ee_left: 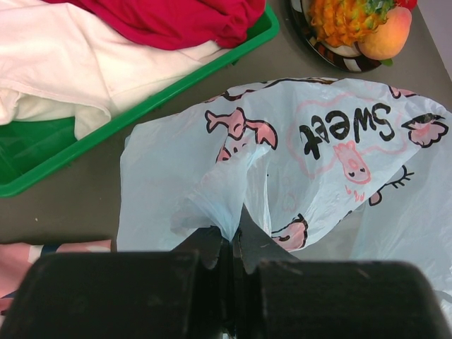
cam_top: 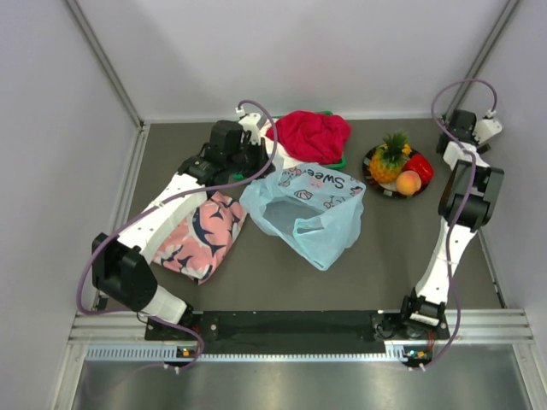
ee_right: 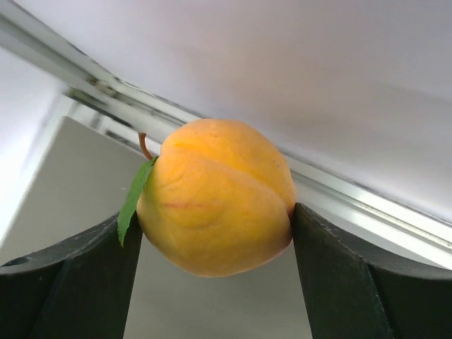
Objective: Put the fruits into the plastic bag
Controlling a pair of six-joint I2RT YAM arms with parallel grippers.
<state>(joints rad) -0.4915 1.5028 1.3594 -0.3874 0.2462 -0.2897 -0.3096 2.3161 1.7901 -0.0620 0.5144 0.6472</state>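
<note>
Left gripper [ee_left: 233, 248] is pinching a gathered pleat of the plastic bag [ee_left: 318, 162], jaws fully closed on the thin, crinkled, light-blue film. The bag is lying slack on the dark table [cam_top: 385, 248], mouth gaping, between the pink cloth [cam_top: 201, 235] and the plate [ee_left: 339, 58].

Right gripper [ee_right: 215, 236] is clamping a peach [ee_right: 219, 198] aloft. It is smooth, rounded and yellow-orange, with a brown stem and a green leaf.

Scaly pineapple [cam_top: 391, 160], peach [cam_top: 408, 182] and glossy red fruit [cam_top: 420, 166] are sitting on the striped-rim plate.

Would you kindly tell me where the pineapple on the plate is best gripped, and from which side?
Probably round the pineapple on its scaly body, below the spiky crown, which offers no firm hold. Come from above and its left: the peach and red fruit crowd its right side.
</note>
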